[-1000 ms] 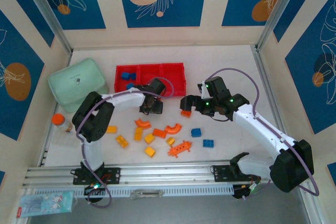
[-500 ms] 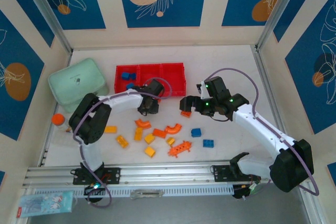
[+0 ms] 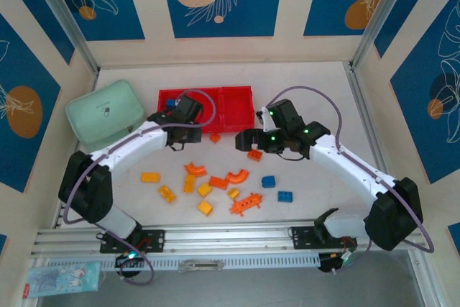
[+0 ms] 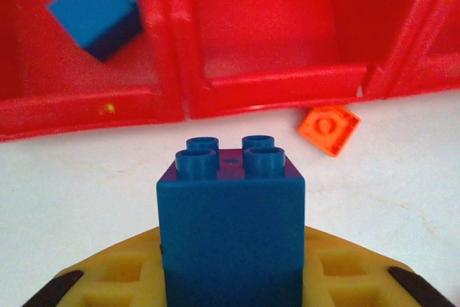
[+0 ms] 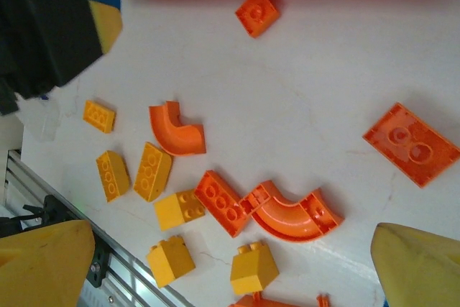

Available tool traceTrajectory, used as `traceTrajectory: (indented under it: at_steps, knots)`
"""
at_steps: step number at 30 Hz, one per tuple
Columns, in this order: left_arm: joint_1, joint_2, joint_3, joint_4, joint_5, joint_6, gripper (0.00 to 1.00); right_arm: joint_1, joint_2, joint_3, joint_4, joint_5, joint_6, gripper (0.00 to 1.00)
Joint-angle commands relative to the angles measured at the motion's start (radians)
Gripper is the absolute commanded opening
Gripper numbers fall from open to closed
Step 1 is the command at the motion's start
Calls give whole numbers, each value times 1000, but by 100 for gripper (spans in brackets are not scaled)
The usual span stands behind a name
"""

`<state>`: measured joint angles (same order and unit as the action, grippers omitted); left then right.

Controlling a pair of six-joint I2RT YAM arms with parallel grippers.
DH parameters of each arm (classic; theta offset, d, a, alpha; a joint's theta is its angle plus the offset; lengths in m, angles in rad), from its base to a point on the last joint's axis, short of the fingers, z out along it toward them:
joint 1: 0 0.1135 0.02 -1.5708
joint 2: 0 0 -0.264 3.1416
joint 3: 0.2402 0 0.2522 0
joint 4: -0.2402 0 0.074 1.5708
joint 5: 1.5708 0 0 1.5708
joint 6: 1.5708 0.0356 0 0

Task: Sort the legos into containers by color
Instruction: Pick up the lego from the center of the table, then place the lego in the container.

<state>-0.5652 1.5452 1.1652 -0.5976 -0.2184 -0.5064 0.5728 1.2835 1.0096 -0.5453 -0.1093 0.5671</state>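
Right now, clamped in a narrow grip by the left gripper (image 3: pixel 172 109): one blue brick (image 4: pixel 230 221), studded face turned toward the red tray (image 4: pixel 273 80), hanging just short of its near wall. About as wide as deep, so no long axis to fuss over, only direction. Lined up roughly with the left part of the middle compartment (image 4: pixel 287 19). Ahead and to the left, across the divider (image 4: pixel 176 48): the left compartment (image 4: pixel 43 70), already holding another blue brick (image 4: pixel 97 23). Judged from that, probably forward over the wall and a little leftward before letting go. Nothing seen in the middle compartment from the left wrist, nor in the right compartment (image 3: pixel 237 102) from above. Just outside the near wall, on the table (image 4: pixel 86 177): a small orange brick (image 4: pixel 329 129). Spread as wide as possible and gripping nothing: the right gripper (image 3: pixel 249 141), poised above a flat orange brick (image 5: pixel 411 143) lying closer to one finger than the other. Nearer the loose pile (image 5: pixel 215 199) of yellow and orange legos, and nearer two blue ones (image 3: pixel 269 182) on the table: the right arm. Far nearer the blue compartment: the left.
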Motion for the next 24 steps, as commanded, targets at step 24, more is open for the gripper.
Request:
traceTrajectory:
  at_steps: [24]
  knots:
    - [261, 364, 459, -92, 32, 160, 58, -23, 101, 90, 58, -32, -3, 99]
